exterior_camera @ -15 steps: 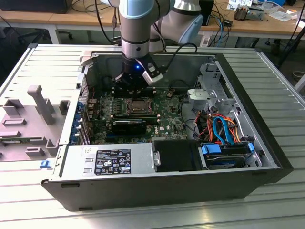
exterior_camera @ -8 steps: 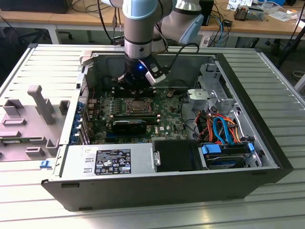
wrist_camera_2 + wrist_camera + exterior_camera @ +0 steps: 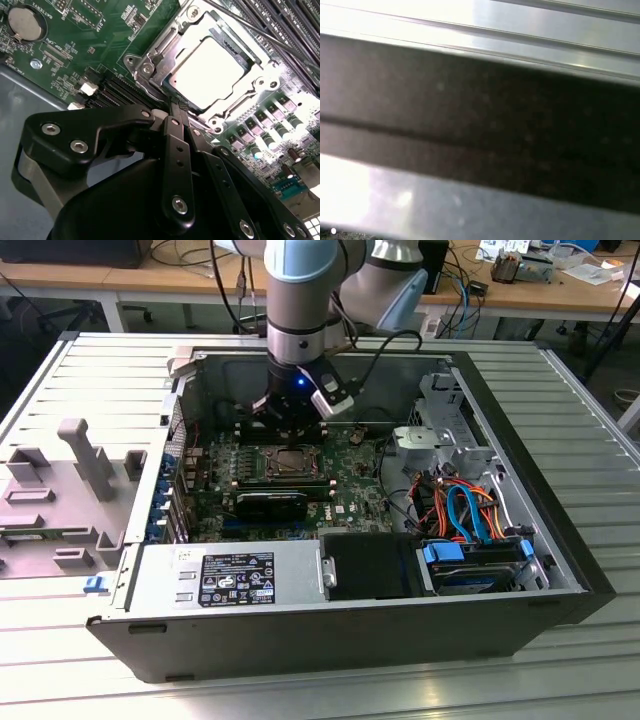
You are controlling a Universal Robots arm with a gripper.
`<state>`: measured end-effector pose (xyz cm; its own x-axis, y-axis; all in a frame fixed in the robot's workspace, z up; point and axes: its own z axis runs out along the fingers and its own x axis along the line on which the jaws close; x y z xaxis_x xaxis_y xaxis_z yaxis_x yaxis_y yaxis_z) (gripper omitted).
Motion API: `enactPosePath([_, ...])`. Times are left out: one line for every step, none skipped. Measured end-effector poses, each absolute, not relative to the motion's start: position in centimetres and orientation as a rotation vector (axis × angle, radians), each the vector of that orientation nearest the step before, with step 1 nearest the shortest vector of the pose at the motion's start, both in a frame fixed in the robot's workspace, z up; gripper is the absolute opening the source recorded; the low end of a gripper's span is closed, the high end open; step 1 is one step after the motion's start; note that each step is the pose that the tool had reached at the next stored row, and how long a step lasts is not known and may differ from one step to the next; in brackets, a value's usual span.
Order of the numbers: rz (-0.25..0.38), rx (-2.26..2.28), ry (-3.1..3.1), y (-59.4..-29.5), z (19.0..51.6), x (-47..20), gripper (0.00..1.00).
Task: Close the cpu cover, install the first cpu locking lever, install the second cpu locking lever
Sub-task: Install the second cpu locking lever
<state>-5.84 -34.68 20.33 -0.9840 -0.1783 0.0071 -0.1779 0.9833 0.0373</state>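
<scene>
Gripper [image 3: 176, 107] pinched narrow, poised at the edge of the cpu cover [image 3: 150, 65], already lying flat over the socket mid-motherboard [image 3: 75, 50], with levers' latching impossible to judge from here.

The cpu cover [image 3: 260, 67] is bright, bare metal with a glossy shine; the chip [image 3: 207, 70] in its opening looks smooth, pale and reflective. The gripper [image 3: 176, 107] is matt black, seemingly plastic or coated metal, studded with shiny steel screws. The board [image 3: 95, 40] is glossy green. The case [image 3: 330, 640] has dull dark-grey walls. The surface [image 3: 560, 660] is ribbed, brushed aluminium.
</scene>
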Motion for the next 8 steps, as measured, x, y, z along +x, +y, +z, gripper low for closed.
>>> enactPosePath([-0.058, 0.28, -3.118, -34.74, 20.33, -5.77, 0.11])
enactPosePath([-0.059, 0.28, -3.118, -34.82, 20.33, -5.71, 0.11])
enactPosePath([-0.06, 0.28, -3.118, -34.91, 20.33, -5.64, 0.11])
enactPosePath([-0.063, 0.28, -3.118, -35.1, 20.34, -5.5, 0.11])
enactPosePath([-0.064, 0.28, -3.118, -35.16, 20.34, -5.42, 0.11])
enactPosePath([-0.065, 0.28, -3.118, -35.22, 20.33, -5.33, 0.11])
enactPosePath([-0.067, 0.28, -3.118, -35.3, 20.33, -5.15, 0.11])
enactPosePath([-0.067, 0.28, -3.118, -35.33, 20.33, -5.07, 0.11])
